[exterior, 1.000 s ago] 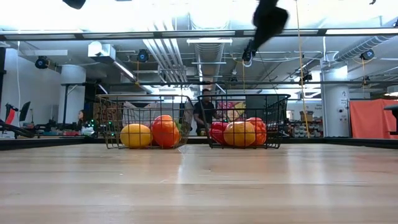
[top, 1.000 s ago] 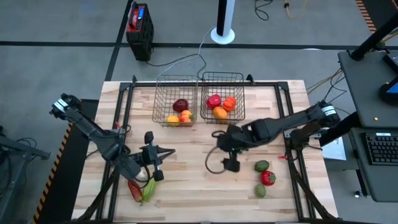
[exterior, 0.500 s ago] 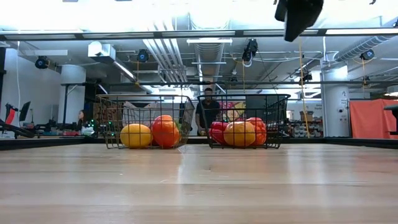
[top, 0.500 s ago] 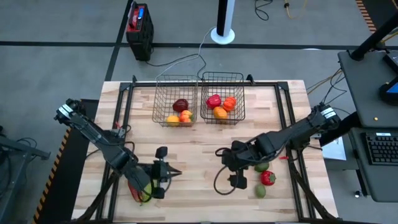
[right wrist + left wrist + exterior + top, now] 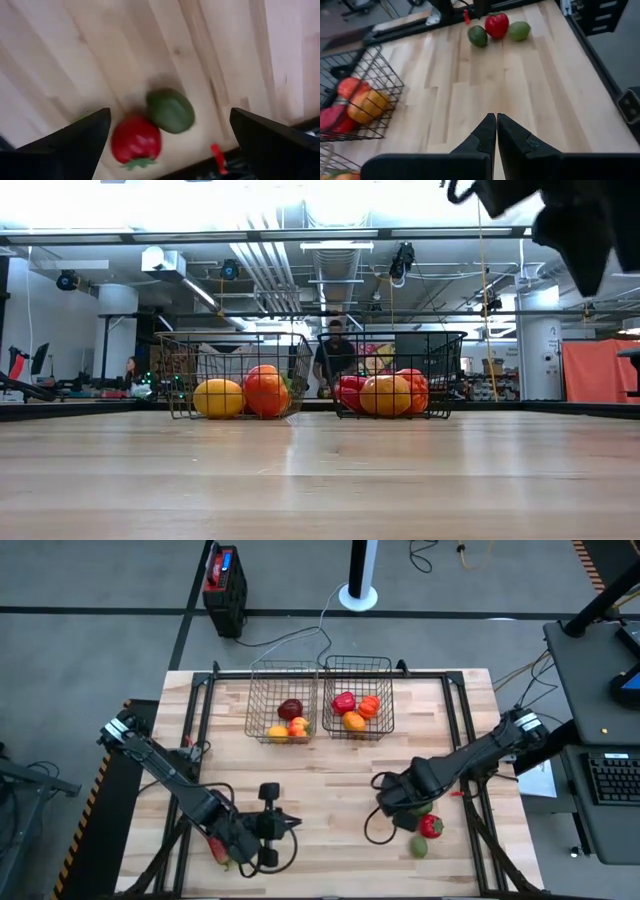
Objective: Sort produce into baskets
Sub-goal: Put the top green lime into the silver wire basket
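Observation:
Two wire baskets (image 5: 282, 700) (image 5: 357, 695) stand side by side at the table's far edge, each holding red, orange and yellow produce; both also show in the low view (image 5: 235, 385) (image 5: 395, 385). A red pepper (image 5: 431, 827) and a green piece (image 5: 418, 846) lie at the near right; the left wrist view shows a second green piece (image 5: 478, 36) beside them. My right gripper (image 5: 398, 812) hangs open above this group; its wrist view shows the pepper (image 5: 136, 142) and a green piece (image 5: 170, 111) below its fingers. My left gripper (image 5: 297, 824) (image 5: 496, 116) is shut and empty at the near left.
A red piece (image 5: 214, 846) shows partly under my left arm at the near left corner. A black and red box (image 5: 224, 585) stands on the floor beyond the table. The middle of the table (image 5: 320, 775) is bare wood. A person shows in the room behind the baskets (image 5: 335, 355).
My right gripper has gone from the table's middle toward the near right, arriving over the red pepper and the green pieces. My left gripper has gone toward the near edge and a little to the right. No produce has moved.

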Robot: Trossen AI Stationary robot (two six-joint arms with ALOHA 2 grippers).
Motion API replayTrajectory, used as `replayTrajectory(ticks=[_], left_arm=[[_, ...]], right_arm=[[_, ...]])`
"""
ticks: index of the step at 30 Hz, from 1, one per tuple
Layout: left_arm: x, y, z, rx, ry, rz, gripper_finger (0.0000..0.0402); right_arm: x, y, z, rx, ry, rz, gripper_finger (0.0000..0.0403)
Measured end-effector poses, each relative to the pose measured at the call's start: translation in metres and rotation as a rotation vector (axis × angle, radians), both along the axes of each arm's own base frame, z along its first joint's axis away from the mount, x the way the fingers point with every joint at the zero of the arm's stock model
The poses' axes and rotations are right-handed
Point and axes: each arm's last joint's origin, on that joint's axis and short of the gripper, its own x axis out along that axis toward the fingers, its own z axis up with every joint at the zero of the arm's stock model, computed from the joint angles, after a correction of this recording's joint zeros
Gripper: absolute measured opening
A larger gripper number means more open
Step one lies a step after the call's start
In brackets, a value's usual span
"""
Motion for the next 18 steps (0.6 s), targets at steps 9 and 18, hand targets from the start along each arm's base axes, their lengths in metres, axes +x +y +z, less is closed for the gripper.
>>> replayTrajectory(ticks=[9,18], left_arm=[[-0.001,0.002,-0.002,0.035,-0.01,0.025,0.0],[-0.001,0.002,-0.001,0.053,-0.02,0.041,0.0]], right_arm=[[-0.021,-0.01,-0.04,-0.061,0.153,0.026,0.04],[-0.033,-0.015,-0.065,-0.05,0.214,0.037,0.04]])
